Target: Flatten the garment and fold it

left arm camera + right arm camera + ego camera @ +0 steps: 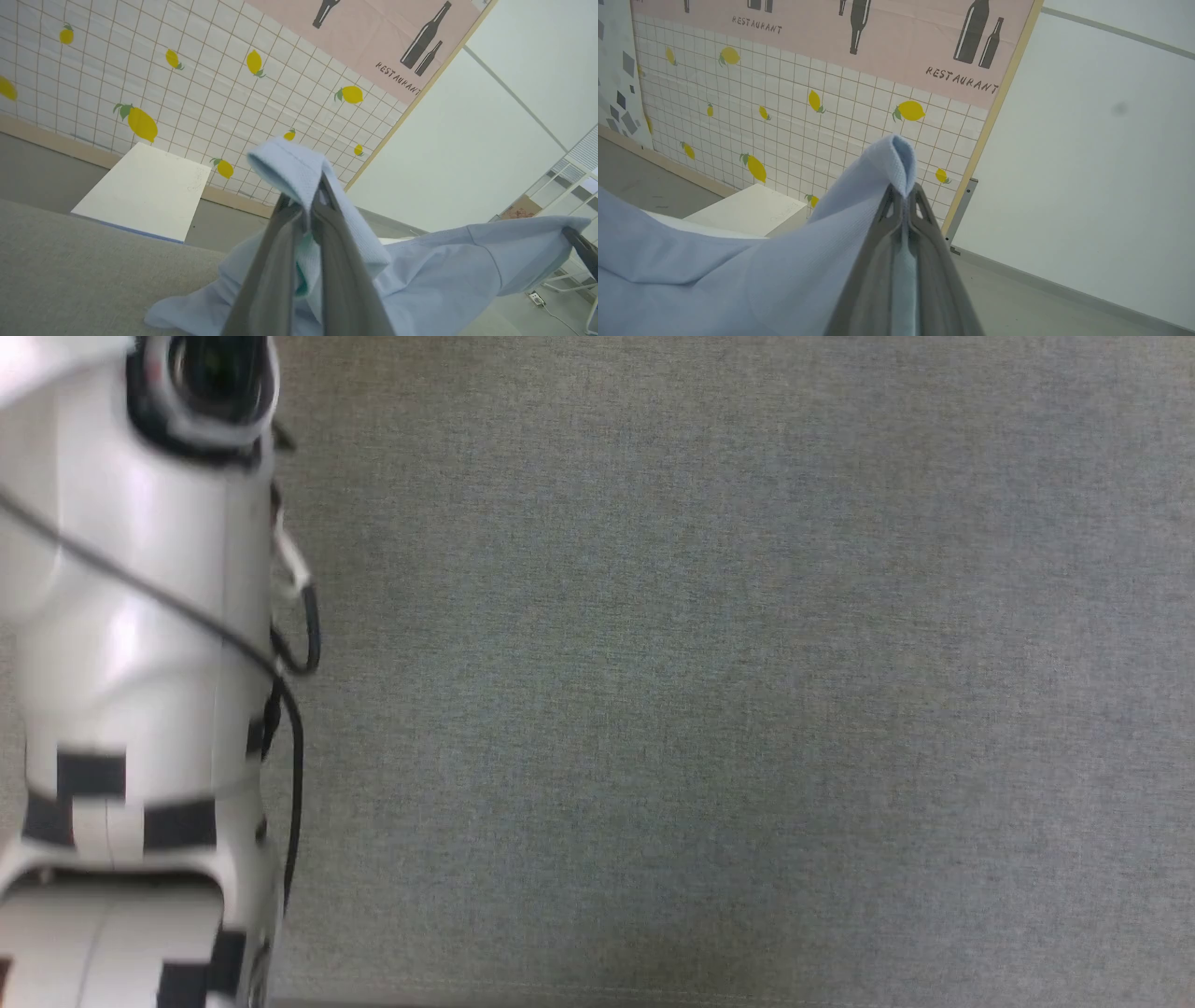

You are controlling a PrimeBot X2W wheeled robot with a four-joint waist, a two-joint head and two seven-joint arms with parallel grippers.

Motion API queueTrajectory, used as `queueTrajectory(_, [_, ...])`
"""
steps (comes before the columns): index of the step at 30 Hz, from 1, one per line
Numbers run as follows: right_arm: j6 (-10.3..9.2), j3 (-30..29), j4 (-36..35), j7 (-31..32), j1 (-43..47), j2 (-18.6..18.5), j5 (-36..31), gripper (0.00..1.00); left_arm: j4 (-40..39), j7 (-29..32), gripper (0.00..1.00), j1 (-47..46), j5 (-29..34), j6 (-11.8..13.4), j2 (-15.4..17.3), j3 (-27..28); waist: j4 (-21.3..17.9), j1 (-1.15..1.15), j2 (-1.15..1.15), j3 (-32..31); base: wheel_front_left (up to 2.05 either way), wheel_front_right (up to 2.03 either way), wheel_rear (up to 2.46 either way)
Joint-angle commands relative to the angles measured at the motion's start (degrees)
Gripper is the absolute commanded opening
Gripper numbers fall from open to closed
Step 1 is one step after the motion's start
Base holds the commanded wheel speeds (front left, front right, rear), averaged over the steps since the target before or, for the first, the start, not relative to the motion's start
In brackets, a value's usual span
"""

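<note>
Tightly, left tool (307, 205) and right tool (903, 193) pinch garment (434, 270) over grey surface (70, 266) near wall (210, 88).

The garment (444, 270) was a light blue shirt of soft, finely ribbed cloth with stitched hems, held up and not laid flat. One folded edge stood pinched in the closed left gripper (312, 198). Another bunched over the tip of the closed right gripper (903, 193). Between them the cloth sagged in loose, creased folds.
</note>
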Motion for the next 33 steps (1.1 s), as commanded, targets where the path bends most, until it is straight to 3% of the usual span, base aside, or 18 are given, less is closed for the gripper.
queueTrajectory(1, [-0.09,-0.4,-2.6,0.7,3.2,-1.7,2.4,0.00,-3.0,0.9,0.00,2.9,-0.8,0.8,0.7,0.5,-0.1,-0.01,0.00,0.1,0.00,0.00,0.00])
queueTrajectory(5, [-0.09,-4.1,-11.8,2.1,13.8,-4.5,8.0,0.00,-13.3,3.5,0.00,12.3,-2.0,2.8,1.4,1.1,-0.1,-0.01,0.00,-1.2,0.00,0.00,0.00])
queueTrajectory(9, [-0.09,-9.1,-18.2,3.2,26.8,-3.5,10.4,0.00,-20.1,3.5,0.00,23.9,-2.1,4.3,1.3,1.2,-0.1,-0.01,0.00,-5.7,0.00,0.00,0.00])
queueTrajectory(20, [-0.09,-26.3,-35.1,10.1,57.9,9.6,7.3,0.00,-29.1,-0.9,0.00,55.4,-0.7,5.4,0.9,0.1,0.0,-0.01,0.00,-19.0,0.00,0.00,0.00])
queueTrajectory(28, [-0.09,-36.3,-43.5,14.9,74.1,21.6,3.5,0.00,-29.1,-2.0,0.00,71.8,-6.9,4.0,-0.8,1.8,0.2,-0.01,0.00,-27.4,0.00,0.00,0.00])
queueTrajectory(33, [-0.09,-39.9,-46.0,16.3,81.8,26.5,2.5,0.00,-30.0,-1.3,0.00,79.3,-9.5,3.6,-0.8,2.5,-0.5,-0.01,0.00,-31.8,0.00,0.00,0.00])
